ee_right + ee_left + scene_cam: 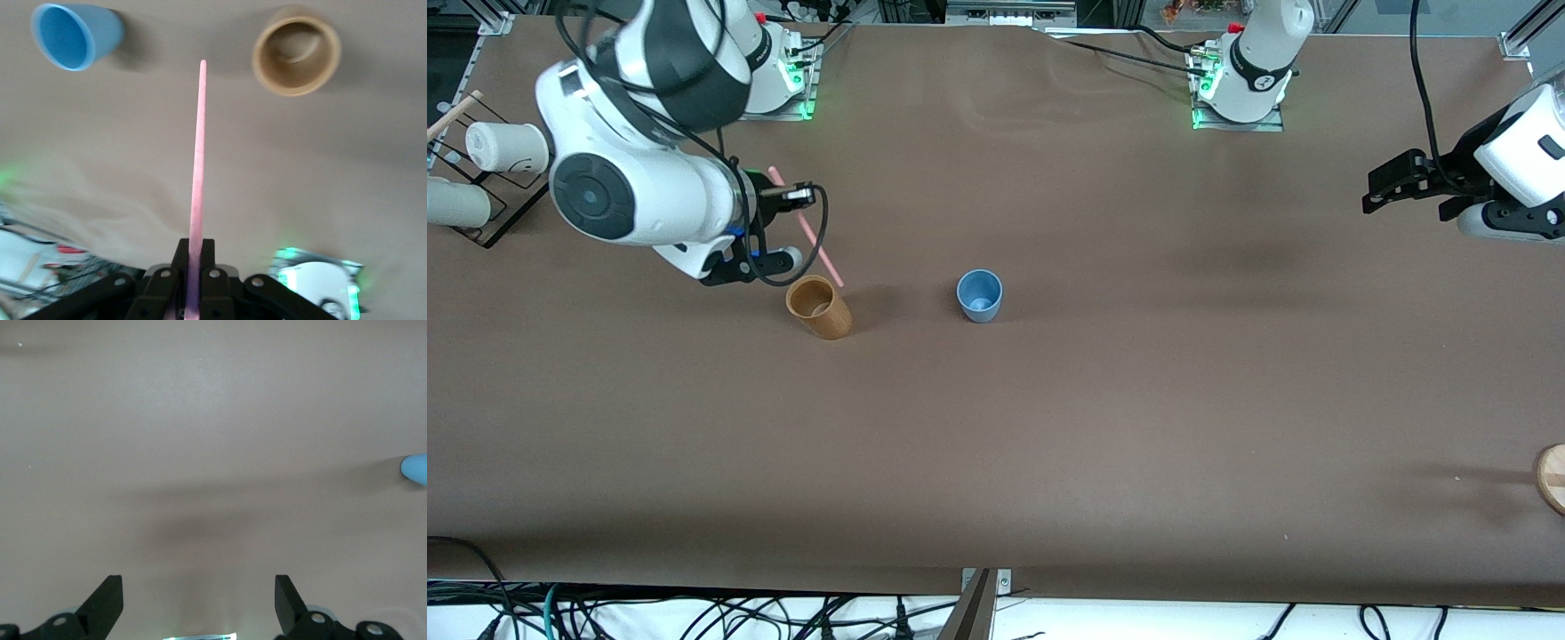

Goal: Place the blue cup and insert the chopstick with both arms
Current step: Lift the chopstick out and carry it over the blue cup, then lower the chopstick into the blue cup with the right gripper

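Observation:
The blue cup stands upright and alone near the middle of the table; it also shows in the right wrist view and as a sliver in the left wrist view. My right gripper hangs over the table beside a brown cup and is shut on the pink chopstick. The chopstick points out from the right gripper, its tip between the blue cup and the brown cup. My left gripper waits open and empty over the left arm's end of the table, its fingers wide apart.
A black wire rack with white cups stands at the right arm's end. A round wooden piece lies at the left arm's end, nearer to the front camera.

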